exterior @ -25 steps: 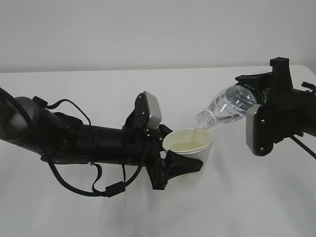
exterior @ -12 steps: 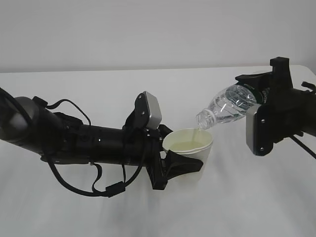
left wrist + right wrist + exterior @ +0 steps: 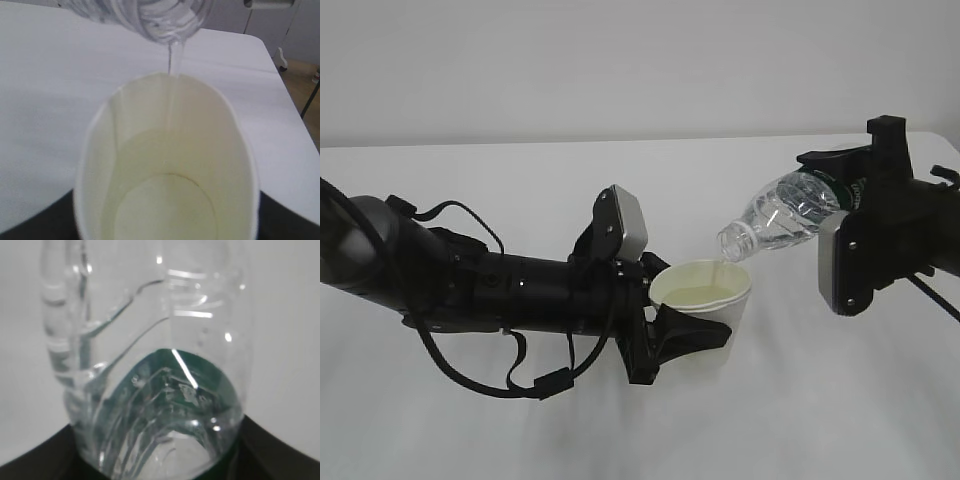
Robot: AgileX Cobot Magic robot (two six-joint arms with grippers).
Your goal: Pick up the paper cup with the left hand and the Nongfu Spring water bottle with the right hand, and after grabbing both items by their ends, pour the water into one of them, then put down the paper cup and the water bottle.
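The left hand (image 3: 470, 285) reaches in low across the white tabletop (image 3: 620, 170), and its claw (image 3: 685, 335) is clamped on the paper cup (image 3: 705, 300), black fingers (image 3: 690, 335) pinching the cup's lower wall while the cup stands upright just right of the middle. Over on the right, the right hand (image 3: 900, 225) has its claw (image 3: 850, 195) gripping the base end of the Nongfu Spring water bottle (image 3: 782, 217), dark green label up against the fingers, the bottle tipped so its open neck points down and left, just above the cup's far rim. And there it goes: a thin stream of water (image 3: 174, 55) drops from the bottle mouth into the cup, clear in the left wrist view, where the water already fills about half of the pale cream inside. The right wrist view looks straight along the ribbed clear wall, a little water sloshing inside.
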